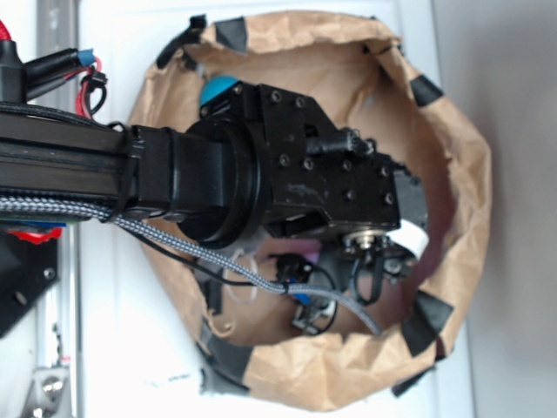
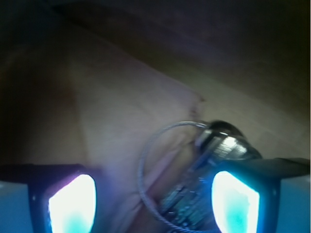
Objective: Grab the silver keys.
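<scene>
In the wrist view the silver keys (image 2: 216,158) lie on the brown paper floor, a shiny bunch with a thin wire ring (image 2: 144,160) looping out to the left. My gripper (image 2: 153,204) is open and low over them. The keys sit between the fingers, close against the right glowing pad (image 2: 235,201), while the left pad (image 2: 73,204) stands well apart from them. In the exterior view the black arm and gripper body (image 1: 339,187) reach down into the paper-lined bin and hide the keys and the fingertips.
The crumpled brown paper wall (image 1: 452,174) rings the bin, held with black tape (image 1: 425,318). A teal ball (image 1: 218,87) peeks out at the upper left behind the arm. Cables (image 1: 261,279) hang under the wrist.
</scene>
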{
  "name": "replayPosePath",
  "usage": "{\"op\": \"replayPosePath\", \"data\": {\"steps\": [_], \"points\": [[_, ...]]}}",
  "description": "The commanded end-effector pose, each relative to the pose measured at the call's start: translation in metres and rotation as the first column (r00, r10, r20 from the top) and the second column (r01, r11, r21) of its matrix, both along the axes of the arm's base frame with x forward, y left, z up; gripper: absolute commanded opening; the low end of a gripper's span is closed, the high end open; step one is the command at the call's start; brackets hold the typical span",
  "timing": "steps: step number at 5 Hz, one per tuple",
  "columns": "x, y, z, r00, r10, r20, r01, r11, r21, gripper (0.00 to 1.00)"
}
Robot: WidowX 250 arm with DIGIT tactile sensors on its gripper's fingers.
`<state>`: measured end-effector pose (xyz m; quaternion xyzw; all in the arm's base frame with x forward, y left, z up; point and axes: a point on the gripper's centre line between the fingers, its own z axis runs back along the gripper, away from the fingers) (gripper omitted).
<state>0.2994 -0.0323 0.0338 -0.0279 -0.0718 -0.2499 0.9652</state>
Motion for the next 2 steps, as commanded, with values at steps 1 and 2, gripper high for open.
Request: {"op": "replayPosePath", "data": {"steps": [1, 2], "points": [[0.0123, -0.0141, 0.0036, 0.999, 0.053, 0.008, -0.053, 0.999, -0.011, 1.0], [0.0134, -0.0177, -0.0012, 0.999, 0.052, -0.011, -0.053, 0.998, -0.015, 1.0]]}}
